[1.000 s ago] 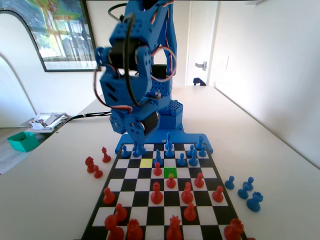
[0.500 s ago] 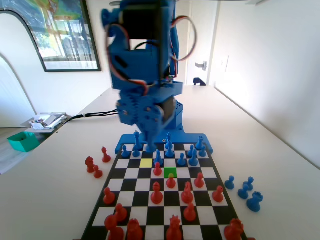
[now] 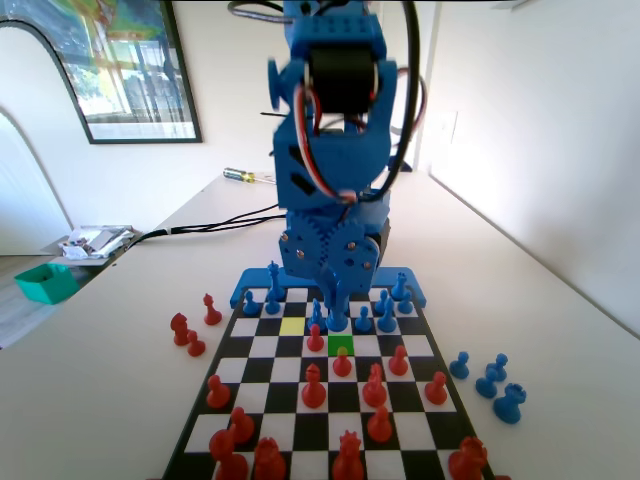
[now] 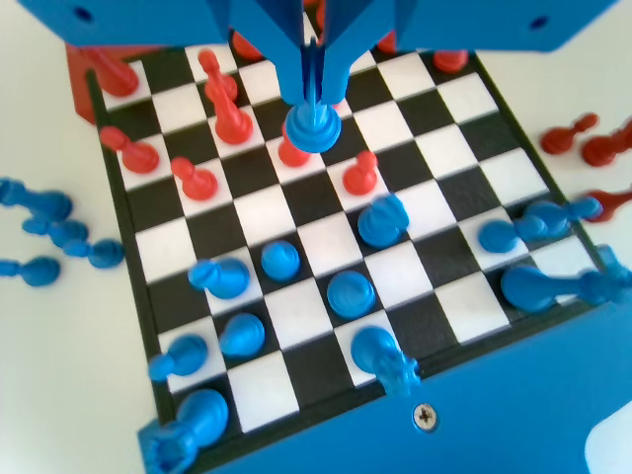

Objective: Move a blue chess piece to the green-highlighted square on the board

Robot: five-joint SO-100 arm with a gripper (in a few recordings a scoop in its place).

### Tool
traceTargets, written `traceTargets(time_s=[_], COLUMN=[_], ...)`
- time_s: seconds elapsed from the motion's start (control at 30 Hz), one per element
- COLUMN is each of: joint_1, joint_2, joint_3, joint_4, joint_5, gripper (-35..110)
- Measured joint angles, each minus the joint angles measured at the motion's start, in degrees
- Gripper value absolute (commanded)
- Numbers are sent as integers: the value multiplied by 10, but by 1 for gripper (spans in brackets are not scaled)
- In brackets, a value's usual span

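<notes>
Around held blue pawn [image 4: 313,127]: red pawns [image 4: 361,174].

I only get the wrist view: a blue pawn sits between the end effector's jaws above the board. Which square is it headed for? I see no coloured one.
Observer: The fixed view shows the green-highlighted square, just on the camera's side of the blue chess piece.
Operator: Is anything standing on it?
Observer: No, its green surface is bare. A red pawn stands on the next square toward the camera.
Operator: Are any other squares coloured?
Observer: Yes, a yellow square, farther back and to the left in the fixed view.
</notes>
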Motion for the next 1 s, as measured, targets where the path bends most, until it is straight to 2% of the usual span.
traceTargets(time_s=[0.3, 1.0], joint_1=[1, -9], joint_2=[-37, -70], joint_3=[37, 42], joint_4=[-54, -99], joint_5=[-5, -2], gripper=[1, 1])
